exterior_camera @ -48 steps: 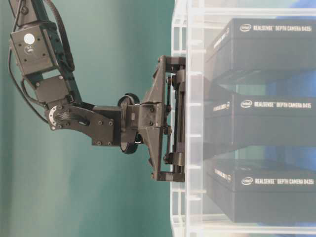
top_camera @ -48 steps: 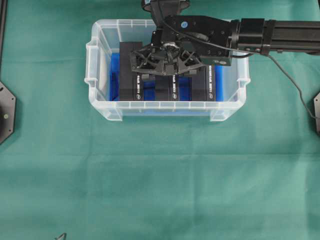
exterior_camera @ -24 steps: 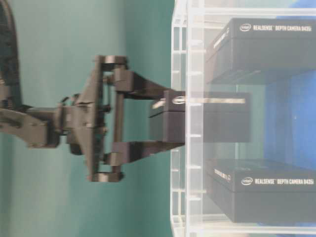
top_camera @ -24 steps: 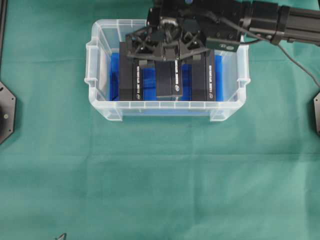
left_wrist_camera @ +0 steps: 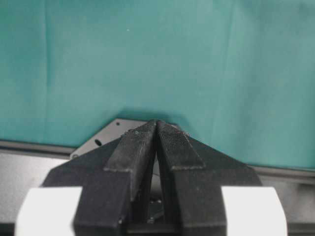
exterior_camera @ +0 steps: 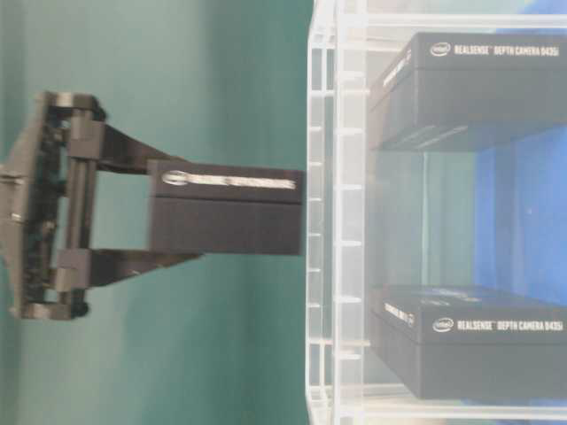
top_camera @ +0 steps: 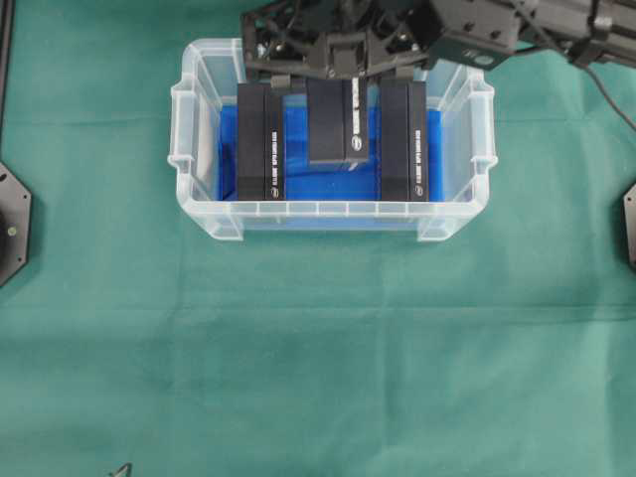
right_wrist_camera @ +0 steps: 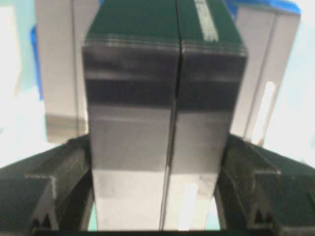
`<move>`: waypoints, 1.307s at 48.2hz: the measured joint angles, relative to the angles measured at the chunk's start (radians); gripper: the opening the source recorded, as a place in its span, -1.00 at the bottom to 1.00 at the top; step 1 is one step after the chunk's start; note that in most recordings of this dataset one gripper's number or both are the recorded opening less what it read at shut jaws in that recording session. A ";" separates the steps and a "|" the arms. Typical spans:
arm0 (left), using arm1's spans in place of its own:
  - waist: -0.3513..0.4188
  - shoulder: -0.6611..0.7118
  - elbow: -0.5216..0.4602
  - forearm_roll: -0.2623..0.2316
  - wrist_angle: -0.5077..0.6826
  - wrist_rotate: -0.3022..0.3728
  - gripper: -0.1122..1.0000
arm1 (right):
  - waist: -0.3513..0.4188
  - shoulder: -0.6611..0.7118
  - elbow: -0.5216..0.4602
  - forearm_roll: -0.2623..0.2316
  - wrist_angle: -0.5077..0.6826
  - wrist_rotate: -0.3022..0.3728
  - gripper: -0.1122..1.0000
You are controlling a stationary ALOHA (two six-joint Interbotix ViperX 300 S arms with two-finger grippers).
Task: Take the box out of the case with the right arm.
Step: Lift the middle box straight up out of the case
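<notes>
Black box (exterior_camera: pixel 226 214) clamped in right claw (exterior_camera: pixel 124 210), RealSense D435i boxes (exterior_camera: pixel 483 341) in case (top_camera: pixel 204 214)

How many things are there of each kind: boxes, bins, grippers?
Black boxes: 3, one lifted in the right gripper, two in the bin
Clear bin: 1
Grippers: 2, counting the left gripper
Total: 6

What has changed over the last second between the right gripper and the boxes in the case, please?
The right gripper, which was down among the boxes, has lifted the middle box clear of the case, clamped between its fingers. The other two boxes stayed in place in the case, and the case itself has not shifted. The left gripper is shut.
</notes>
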 measured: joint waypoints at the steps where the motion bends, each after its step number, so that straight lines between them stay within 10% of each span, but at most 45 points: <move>1: 0.000 0.000 0.000 -0.002 0.000 0.000 -0.80 | 0.000 0.000 -0.009 -0.002 0.008 0.000 0.38; 63: 0.000 0.000 0.000 -0.002 0.000 0.000 -0.80 | 0.005 0.000 -0.084 -0.003 0.066 0.002 0.38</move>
